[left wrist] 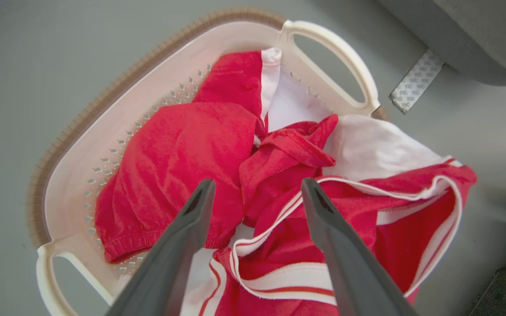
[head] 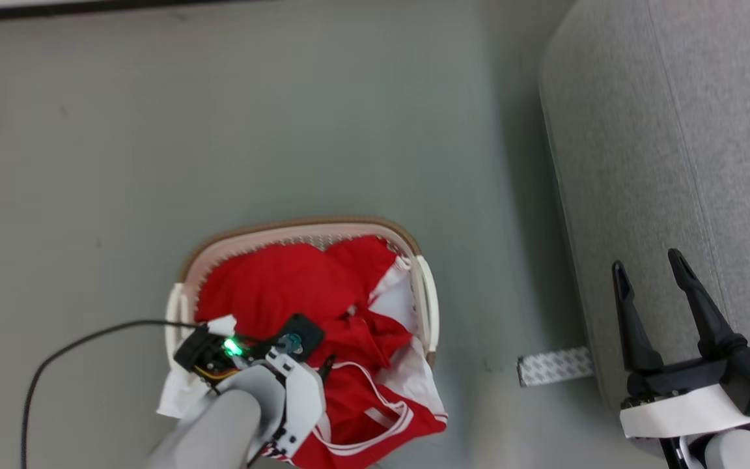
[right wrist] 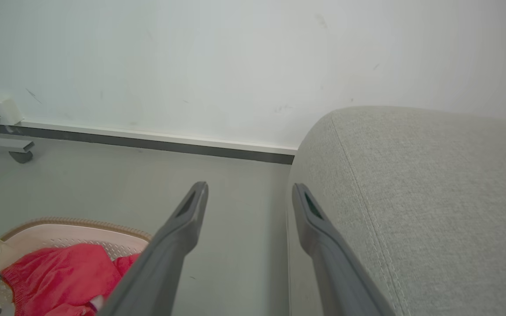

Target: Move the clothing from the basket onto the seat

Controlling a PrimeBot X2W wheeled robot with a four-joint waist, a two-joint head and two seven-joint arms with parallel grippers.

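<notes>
- Clothing (head: pixel 297 293) lies heaped in the basket (head: pixel 297 225), red fabric with white panels. One piece with white striped trim spills over the near rim toward the robot.
- The basket stands on the grey floor (head: pixel 219 130), to the left of the seat (head: pixel 674 130) and apart from it. A patterned strip (head: pixel 554 366) lies on the floor at the seat's base.
- The left arm's pale forearm rises from the bottom edge of the head view. Its wrist is bent over the near side of the basket, a green light is lit on it, and a black cable (head: pixel 56 355) trails off to the left.
- The left gripper (left wrist: pixel 258 182) points down into the pile with its fingers spread wide. In the left wrist view they hang over the red folds and the striped trim, with nothing pinched between them.
- The right gripper (head: pixel 646 259) sits low at the right, beside the seat's rounded edge, fingers pointing up the head view.
- Its fingers are parted and empty. In the right wrist view one lies over the floor and the other against the seat's grey side.
</notes>
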